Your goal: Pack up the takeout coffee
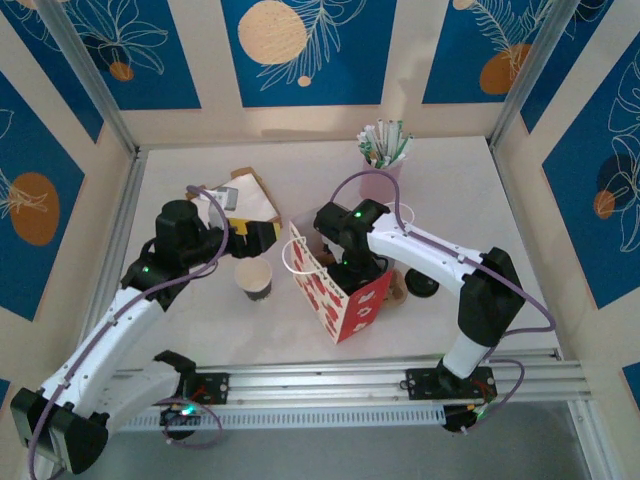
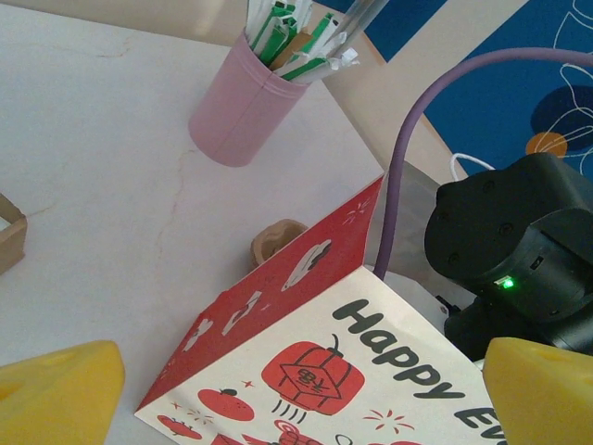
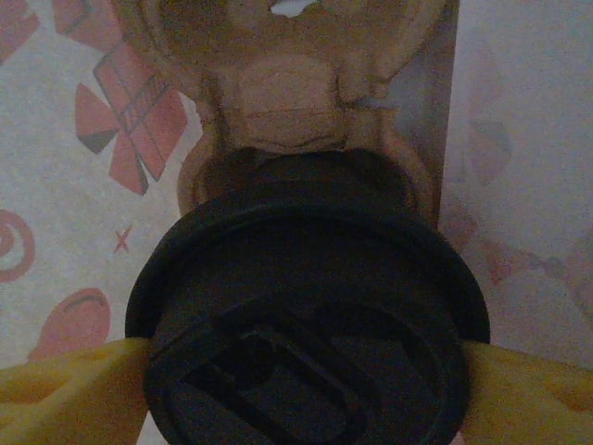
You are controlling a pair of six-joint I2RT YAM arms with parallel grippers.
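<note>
My right gripper is clenched on the coffee cup. Its yellow fingers press on either side of the cup's black lid, which has a raised sip tab moulded on top. No brand or lettering on the lid is readable in the dim light. The cup sits directly between the fingers, down inside the gift bag. Just beyond it is a brown moulded pulp tray, and the bag's pale inner walls around them show red prints through the paper.

My left gripper is released, with the yellow fingers spread wide and nothing held. Right ahead of it is the bag's outer face, white with "Happy Ev" in dark letters that run off the frame. A red lantern drawing sits below the letters, but I cannot read its mark. The adjoining side of the bag is red with small white pictures. Beyond the bag stands a pink holder filled with green-and-white wrapped straws.

From above, an open paper cup stands just beneath the left gripper. A loose black lid lies on the table beside the right arm.
</note>
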